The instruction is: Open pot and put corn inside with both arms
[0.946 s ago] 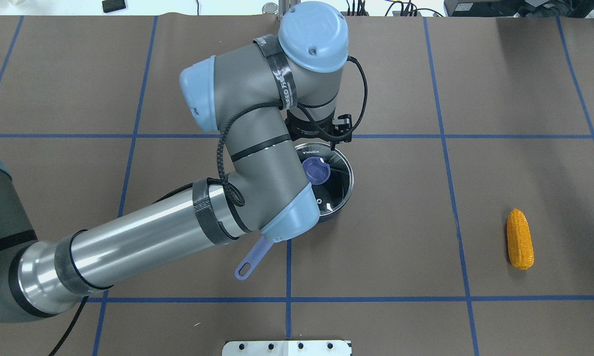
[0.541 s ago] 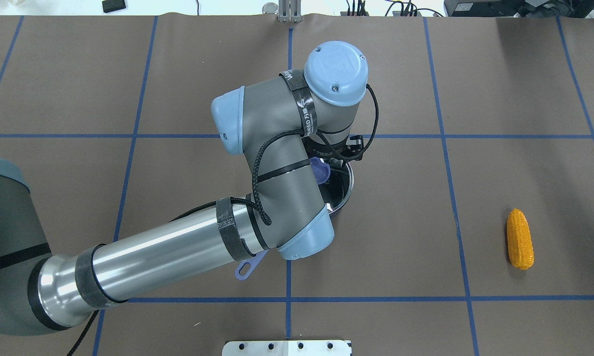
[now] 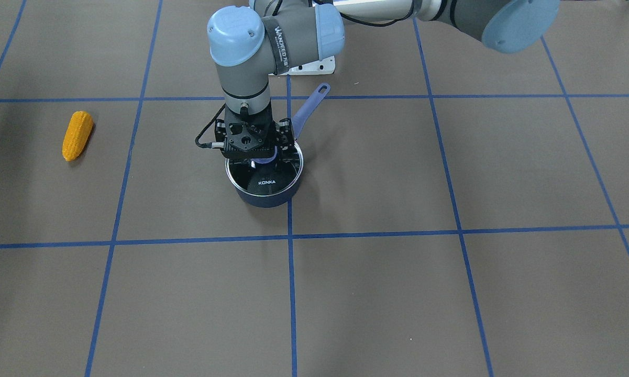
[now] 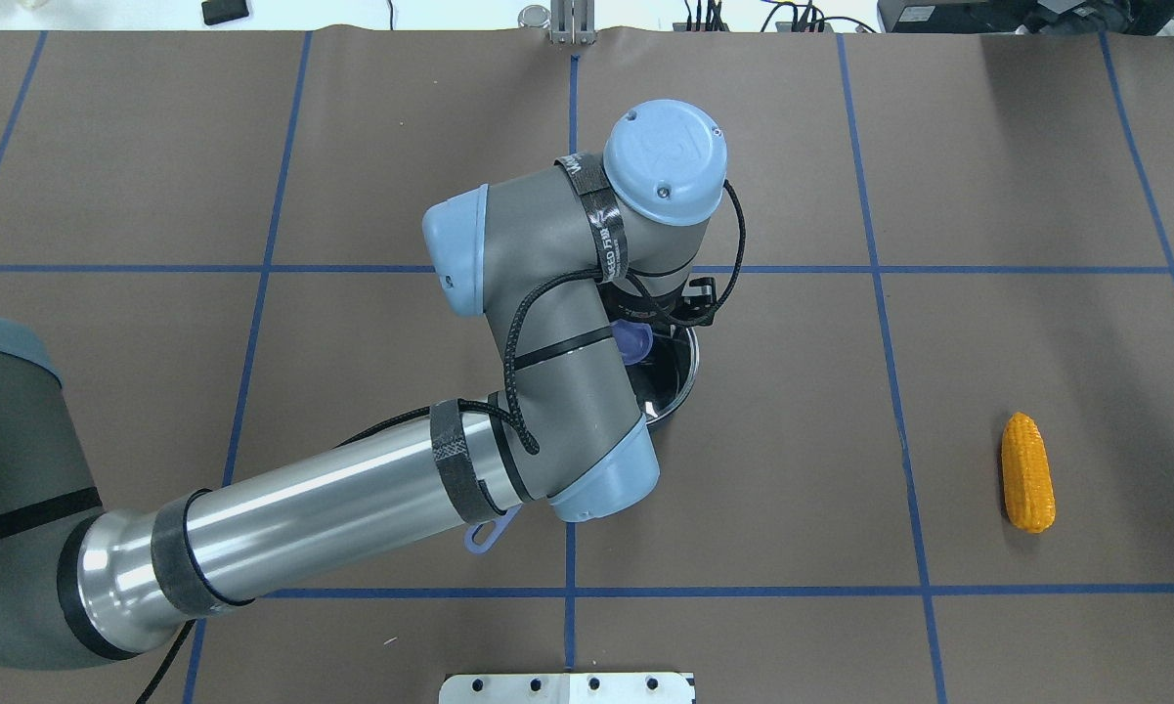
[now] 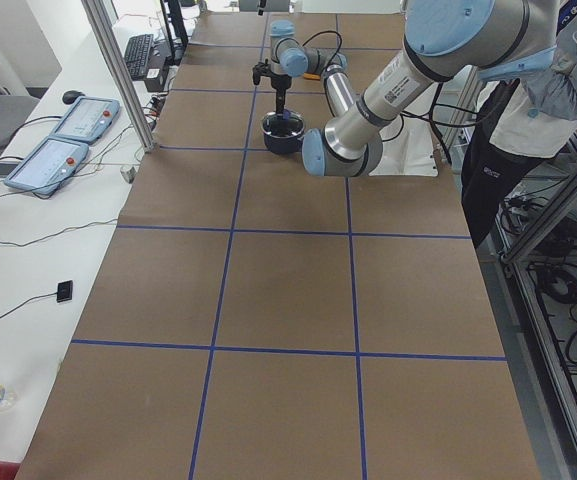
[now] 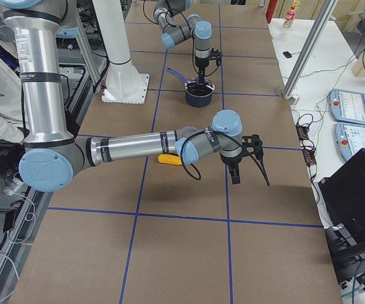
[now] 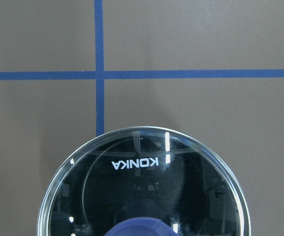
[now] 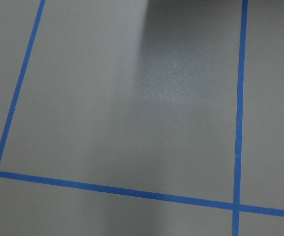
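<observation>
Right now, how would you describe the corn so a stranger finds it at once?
Look at the brown table with blue tape lines. In the overhead view, go right from the dark lidded pot; the corn lies flat there, alone. It is the only orange-yellow, bumpy, tapered thing.

KONKA — white letters on glass lid (image 7: 92,196) | arm strap (image 3: 282,44) lettering — not legible

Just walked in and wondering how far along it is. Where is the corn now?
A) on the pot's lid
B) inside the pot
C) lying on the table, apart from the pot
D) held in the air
C: the corn lies on the table, well to one side of the pot, whose lid is on.
</observation>
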`<state>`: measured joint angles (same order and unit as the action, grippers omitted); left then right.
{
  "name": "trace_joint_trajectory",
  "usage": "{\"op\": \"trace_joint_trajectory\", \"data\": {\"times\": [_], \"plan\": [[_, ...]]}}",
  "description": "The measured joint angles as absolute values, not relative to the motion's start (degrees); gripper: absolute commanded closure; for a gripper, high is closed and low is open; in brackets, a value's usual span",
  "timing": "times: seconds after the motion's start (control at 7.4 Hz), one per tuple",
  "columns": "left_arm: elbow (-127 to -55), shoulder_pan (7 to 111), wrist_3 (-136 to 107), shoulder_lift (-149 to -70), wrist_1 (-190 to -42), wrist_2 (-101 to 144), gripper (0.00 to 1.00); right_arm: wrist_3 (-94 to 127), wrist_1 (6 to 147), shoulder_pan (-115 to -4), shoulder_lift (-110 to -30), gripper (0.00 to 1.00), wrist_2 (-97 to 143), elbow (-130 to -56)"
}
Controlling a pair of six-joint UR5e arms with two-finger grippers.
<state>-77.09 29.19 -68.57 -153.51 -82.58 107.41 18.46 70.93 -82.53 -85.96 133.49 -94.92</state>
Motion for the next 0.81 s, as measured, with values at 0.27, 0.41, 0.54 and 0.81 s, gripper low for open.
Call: {"op": "trace_joint_trajectory", "data": {"times": [0.27,0.41,0.54,0.81], "plan": [[-77.27,28.81,-68.61,-153.41,-82.79,107.4,0.16,18.4,70.93,-82.53,-86.1,0.0,133.43,-94.92],[-77.38,28.71,-68.56,-153.12,-83.19,107.4,0.16,18.38,70.93,-82.53,-86.12,0.0,133.42,-94.92],[-77.51,28.69,-68.51,-152.42,-83.94,107.4,0.16,18.37,70.93,-82.53,-86.13,0.0,133.42,-94.92],[-77.67,28.66,-68.49,-151.32,-85.24,107.4,0.39,18.43,70.93,-82.53,-86.13,0.0,133.42,-94.92]]}}
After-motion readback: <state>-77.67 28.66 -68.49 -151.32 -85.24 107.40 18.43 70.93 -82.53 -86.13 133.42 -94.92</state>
